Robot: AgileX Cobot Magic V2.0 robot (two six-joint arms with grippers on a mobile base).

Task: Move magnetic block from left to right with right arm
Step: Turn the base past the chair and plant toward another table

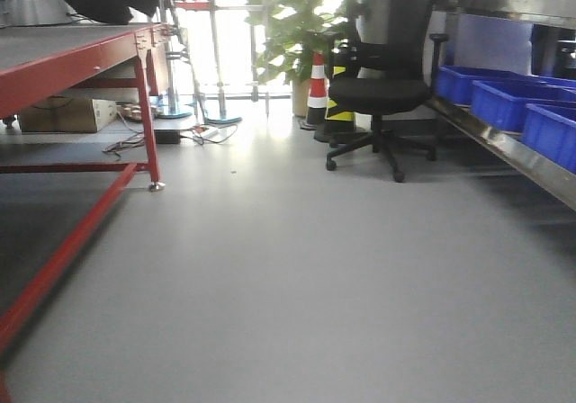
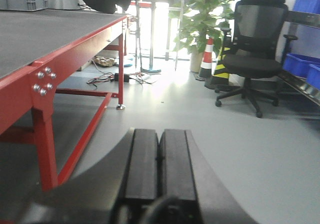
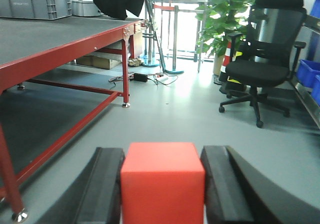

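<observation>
The right claw (image 3: pixel 163 155) holds the magnetic block (image 3: pixel 162 184). The block is bright red and sits tight between the two black fingers (image 3: pixel 107 184), one on each side. The grey floor (image 3: pixel 175 114) shows behind it. The left claw (image 2: pixel 159 134) is squeezed together with nothing in it. A red table (image 3: pixel 60 54) with a dark top stands to the left. A black office chair (image 3: pixel 265 59), a green plant (image 3: pixel 220 19) and blue bins (image 1: pixel 504 97) are farther back.
</observation>
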